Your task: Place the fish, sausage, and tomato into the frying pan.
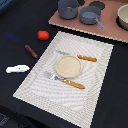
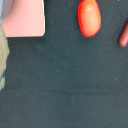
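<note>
On the dark worktop (image 1: 20,30), the tomato (image 1: 43,35) sits near the far corner of a pale woven placemat (image 1: 95,85), just off its edge toward the exterior view's left. The sausage (image 1: 31,51) lies a little nearer the camera, apart from the tomato and at an angle beside the mat. The fish (image 1: 17,69) lies further toward the exterior view's left, nearer still, well apart from the sausage.

A tan plate (image 1: 68,66) rests in the middle of the mat, with a knife (image 1: 80,57) on its far side and a fork (image 1: 65,80) on its near side, both with orange-brown handles.

At the back, a pinkish board (image 1: 112,31) carries the cookware. The frying pan (image 1: 90,15) stands on it with its grey handle pointing toward the mat, and nothing lies in it. A deeper grey pot (image 1: 67,7) stands just beside it, toward the exterior view's left.

The wrist view looks down on dark worktop, showing the tomato (image 2: 89,17), one end of the sausage (image 2: 123,38) at the frame's edge, and a pinkish corner that is probably the board (image 2: 25,17), though it is too blurred to be sure. No fingers show in either view, so I cannot tell whether they are apart or together.
</note>
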Controlling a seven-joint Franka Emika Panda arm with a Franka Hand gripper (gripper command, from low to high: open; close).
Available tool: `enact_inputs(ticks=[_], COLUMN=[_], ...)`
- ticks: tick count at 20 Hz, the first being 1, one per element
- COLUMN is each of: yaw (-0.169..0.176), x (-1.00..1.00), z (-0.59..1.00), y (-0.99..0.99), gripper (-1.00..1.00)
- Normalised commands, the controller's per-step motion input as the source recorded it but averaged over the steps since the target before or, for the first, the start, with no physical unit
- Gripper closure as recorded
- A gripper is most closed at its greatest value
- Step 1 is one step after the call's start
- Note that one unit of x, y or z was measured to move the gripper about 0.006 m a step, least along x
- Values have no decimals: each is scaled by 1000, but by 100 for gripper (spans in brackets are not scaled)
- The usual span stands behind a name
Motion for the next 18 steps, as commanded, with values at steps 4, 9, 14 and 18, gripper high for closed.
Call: enact_inputs(ticks=[4, 9, 14, 18], yaw=[0, 0, 0, 12], x=[48, 36, 0, 0], z=[-458, -455, -489, -559], y=[-1000, -1000, -1000, -1000], gripper=[-100, -100, -100, -100])
